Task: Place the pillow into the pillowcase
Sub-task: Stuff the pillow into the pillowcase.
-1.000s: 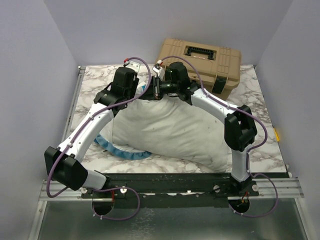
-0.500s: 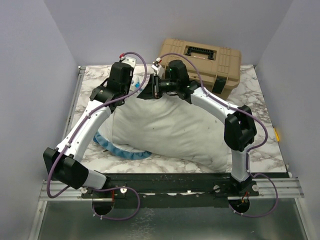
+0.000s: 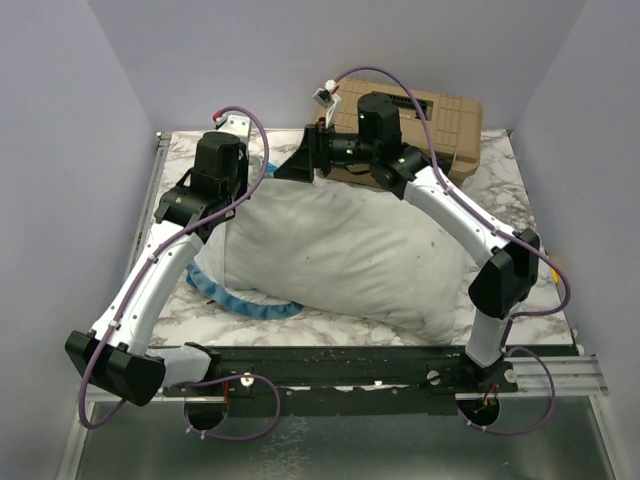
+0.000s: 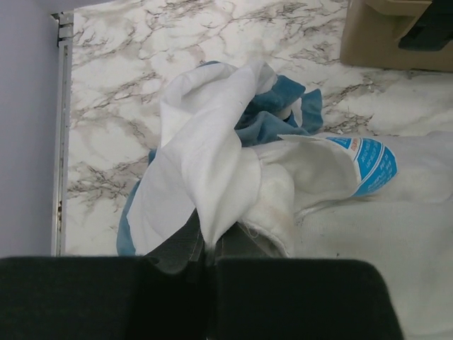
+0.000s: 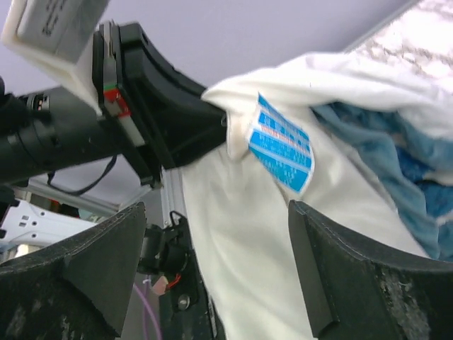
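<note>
The plump white pillow (image 3: 345, 250) lies across the middle of the table, its blue label (image 4: 368, 165) at the far-left corner. The pillowcase (image 4: 202, 152) is bunched at that corner, white inside showing, and its blue frill (image 3: 235, 298) sticks out under the pillow. My left gripper (image 4: 207, 244) is shut on a fold of the pillowcase's thin white fabric, right beside the pillow corner; from above it (image 3: 252, 175) sits at the pillow's far-left corner. My right gripper (image 5: 212, 269) is open, its fingers astride the pillow's labelled corner (image 5: 279, 152) without touching it, and it (image 3: 298, 165) hovers just above that corner.
A tan toolbox (image 3: 450, 120) stands at the back of the marble table (image 3: 520, 180), right behind the right wrist. A metal rail (image 4: 62, 142) runs along the table's left edge. Purple cables loop off both arms.
My left gripper shut on the pillowcase fabric. My right gripper opened, let go of the pillow corner and lifted back toward the toolbox.
</note>
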Tool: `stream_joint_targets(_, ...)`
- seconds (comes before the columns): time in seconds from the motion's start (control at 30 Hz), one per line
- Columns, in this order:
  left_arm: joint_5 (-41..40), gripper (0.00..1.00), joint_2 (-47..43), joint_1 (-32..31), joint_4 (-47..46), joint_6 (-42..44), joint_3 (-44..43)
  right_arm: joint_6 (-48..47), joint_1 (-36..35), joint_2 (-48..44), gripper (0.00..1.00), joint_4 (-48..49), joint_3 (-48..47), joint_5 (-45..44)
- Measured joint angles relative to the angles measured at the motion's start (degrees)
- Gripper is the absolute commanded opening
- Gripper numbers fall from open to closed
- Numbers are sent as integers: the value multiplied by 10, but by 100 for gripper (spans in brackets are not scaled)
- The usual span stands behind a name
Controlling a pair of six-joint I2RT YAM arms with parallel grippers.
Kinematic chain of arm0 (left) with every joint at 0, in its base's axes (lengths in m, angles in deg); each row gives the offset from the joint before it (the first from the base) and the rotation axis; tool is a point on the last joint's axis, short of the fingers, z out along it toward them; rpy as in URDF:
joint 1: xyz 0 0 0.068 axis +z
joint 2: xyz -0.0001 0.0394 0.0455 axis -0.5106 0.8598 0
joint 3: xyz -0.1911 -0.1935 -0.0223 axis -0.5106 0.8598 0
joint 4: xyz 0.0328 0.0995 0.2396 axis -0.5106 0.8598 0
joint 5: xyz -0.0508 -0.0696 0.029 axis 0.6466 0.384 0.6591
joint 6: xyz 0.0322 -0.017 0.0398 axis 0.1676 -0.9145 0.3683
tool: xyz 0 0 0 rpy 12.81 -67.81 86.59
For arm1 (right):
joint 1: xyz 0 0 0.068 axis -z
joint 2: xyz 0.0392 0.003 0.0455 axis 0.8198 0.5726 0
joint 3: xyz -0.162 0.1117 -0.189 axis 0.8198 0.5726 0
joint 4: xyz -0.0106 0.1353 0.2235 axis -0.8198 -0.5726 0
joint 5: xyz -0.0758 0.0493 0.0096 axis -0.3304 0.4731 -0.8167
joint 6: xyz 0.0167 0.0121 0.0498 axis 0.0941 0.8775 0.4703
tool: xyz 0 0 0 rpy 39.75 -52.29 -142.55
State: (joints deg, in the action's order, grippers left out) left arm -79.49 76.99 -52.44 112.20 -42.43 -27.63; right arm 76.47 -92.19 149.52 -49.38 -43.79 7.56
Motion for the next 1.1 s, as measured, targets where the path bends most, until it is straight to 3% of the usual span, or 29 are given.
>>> stream_joint_targets(0.07, 5, 0, -2, 0, -1, -8, 2, -8, -5, 24, 80, 2, -35, 2)
stream_joint_targets(0.23, 14, 0, -10, 0, 0, -26, 6, -20, -43, 107, 43, -6, -105, 17)
stream_joint_targets(0.27, 14, 5, -12, 0, 0, -30, 6, -22, -53, 119, 37, -12, -106, 20)
stream_joint_targets(0.4, 19, 54, -14, 0, 12, -46, 6, -26, -80, 133, 13, -26, -57, 22)
stream_joint_targets(0.43, 21, 62, -15, -1, 19, -51, 6, -25, -83, 130, 9, -19, -37, 22)
stream_joint_targets(0.57, 23, 79, -19, 0, 26, -54, 6, -16, -83, 118, 4, -13, 32, 26)
stream_joint_targets(0.67, 23, 84, -26, 0, 28, -54, 6, -4, -78, 115, 4, -3, 58, 33)
stream_joint_targets(1.1, 53, 80, -47, 0, -7, -49, 54, 37, -80, 121, 4, 11, 78, 73)
